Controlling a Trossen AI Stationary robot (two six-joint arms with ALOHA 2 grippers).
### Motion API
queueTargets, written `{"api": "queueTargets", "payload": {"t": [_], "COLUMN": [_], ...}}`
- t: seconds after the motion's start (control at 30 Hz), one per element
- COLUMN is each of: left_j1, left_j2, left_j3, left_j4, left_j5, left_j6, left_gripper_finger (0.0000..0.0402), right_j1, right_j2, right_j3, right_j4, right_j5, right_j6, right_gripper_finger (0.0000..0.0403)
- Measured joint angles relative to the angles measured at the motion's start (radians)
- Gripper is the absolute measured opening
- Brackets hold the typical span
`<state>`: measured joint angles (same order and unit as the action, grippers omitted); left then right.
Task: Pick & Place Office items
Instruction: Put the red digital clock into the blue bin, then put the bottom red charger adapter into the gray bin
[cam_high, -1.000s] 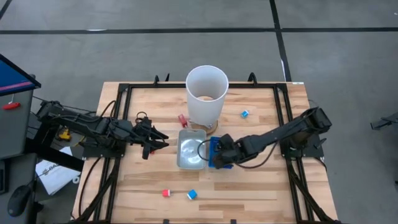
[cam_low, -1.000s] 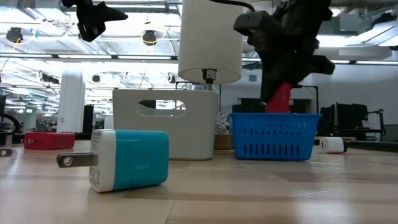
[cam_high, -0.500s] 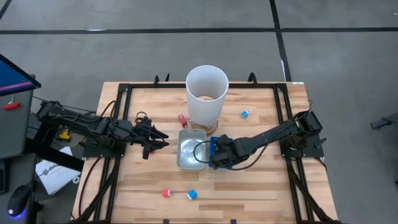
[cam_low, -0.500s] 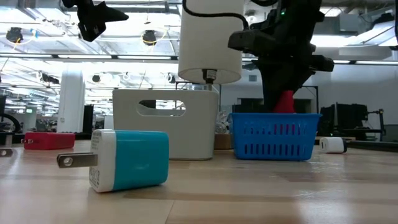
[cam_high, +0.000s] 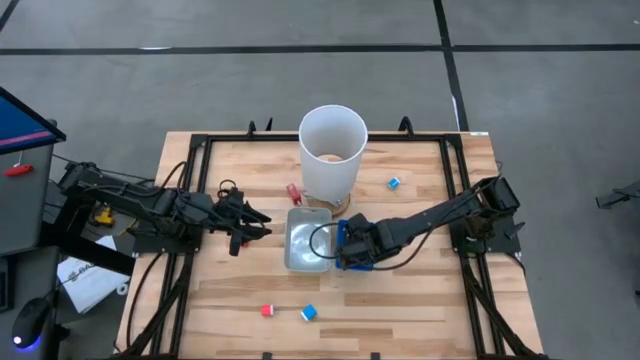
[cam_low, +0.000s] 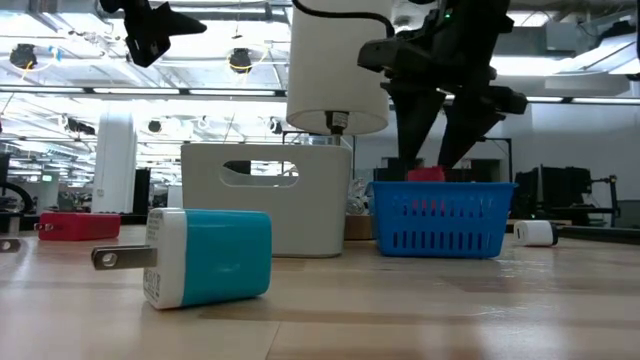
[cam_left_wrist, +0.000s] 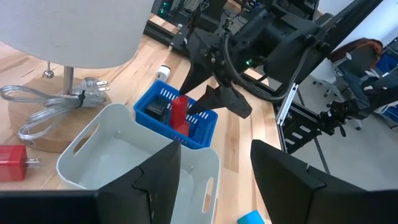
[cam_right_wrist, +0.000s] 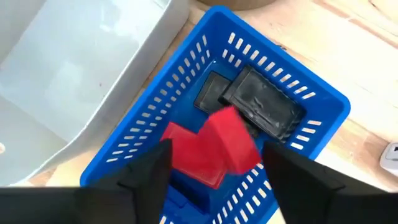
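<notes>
The left gripper (cam_high: 262, 226) hangs raised at the worktop's (cam_high: 420, 300) nine o'clock side, fingers (cam_left_wrist: 283, 180) spread wide with nothing between them. The right gripper (cam_low: 441, 160) is poised just above the blue basket (cam_low: 443, 217) near the centre, fingers parted; a red block (cam_right_wrist: 214, 149) sits loose in the basket over black pieces (cam_right_wrist: 261, 102). A teal charger (cam_low: 205, 256) lies at six o'clock; an open office stretches behind
</notes>
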<state>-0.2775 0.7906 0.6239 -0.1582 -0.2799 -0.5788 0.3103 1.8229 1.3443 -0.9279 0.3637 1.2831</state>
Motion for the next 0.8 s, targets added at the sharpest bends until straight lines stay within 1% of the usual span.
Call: {"api": "queueTargets", "payload": {"t": [0.1, 0.33, 0.53, 0.67, 0.73, 0.8], "left_j1": [0.0, 0.0, 0.0, -0.009, -0.017, -0.019], "left_j2": [0.0, 0.0, 0.0, -0.001, -0.005, -0.004], "left_j3": [0.0, 0.0, 0.0, 0.001, 0.001, 0.001], "left_j4": [-0.012, -0.089, -0.118, -0.235, -0.33, -0.436], "left_j5": [-0.001, -0.002, -0.003, -0.002, -0.002, -0.003], "left_j6": [0.011, 0.016, 0.017, 0.003, -0.051, -0.141], "left_gripper_finger": [0.0191, 0.0191, 0.0191, 0.0191, 0.0192, 0.0196], "right_j1": [0.002, 0.013, 0.04, 0.073, 0.089, 0.107], "right_j2": [-0.015, -0.102, -0.192, -0.225, -0.232, -0.237], "right_j3": [-0.001, -0.001, 0.0, -0.001, -0.001, -0.001], "right_j4": [0.011, 0.032, -0.044, -0.131, -0.179, -0.223], "right_j5": [0.004, 0.06, 0.096, 0.098, 0.099, 0.104], "right_j6": [0.001, 0.011, 0.003, 0.022, 0.066, 0.12], "right_gripper_finger": [0.026, 0.0263, 0.0263, 0.0263, 0.0263, 0.0263]}}
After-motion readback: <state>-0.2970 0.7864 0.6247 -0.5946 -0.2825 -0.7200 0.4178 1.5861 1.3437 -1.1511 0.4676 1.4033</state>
